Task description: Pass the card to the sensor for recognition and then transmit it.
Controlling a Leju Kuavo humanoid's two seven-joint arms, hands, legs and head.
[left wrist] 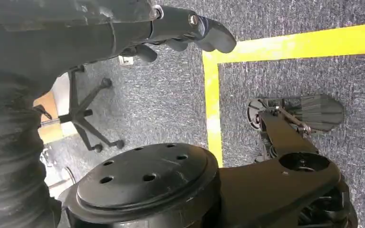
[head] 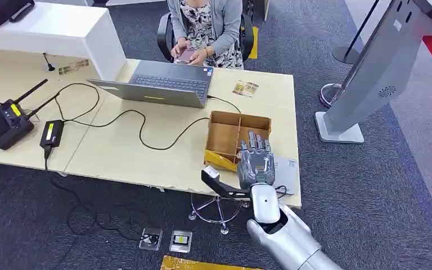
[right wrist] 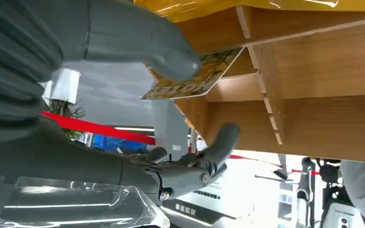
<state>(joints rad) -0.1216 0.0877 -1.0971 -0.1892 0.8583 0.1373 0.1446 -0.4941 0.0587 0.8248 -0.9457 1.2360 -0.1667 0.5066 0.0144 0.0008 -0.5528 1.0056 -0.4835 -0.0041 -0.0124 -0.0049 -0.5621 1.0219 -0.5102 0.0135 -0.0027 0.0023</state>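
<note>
A yellow patterned card (right wrist: 197, 76) sticks out of a compartment of the wooden divided box (head: 225, 135) near the table's right front corner. My right hand (head: 257, 161) hovers over the near side of that box, fingers pointing away from me. In the right wrist view the thumb (right wrist: 168, 54) lies against the card's face, while the darker fingers (right wrist: 209, 156) are spread well apart from it. A flat grey pad (head: 287, 167) lies on the table just right of the hand. My left hand (left wrist: 190, 28) hangs over the carpet and holds nothing.
A second card (head: 246, 88) lies behind the box, beside an open laptop (head: 163, 84). A seated person (head: 205, 22) holds something small across the table. Cables, a black radio (head: 5, 121) and a tall grey kiosk (head: 371, 73) stand around. A chair base (head: 216, 208) is under the table edge.
</note>
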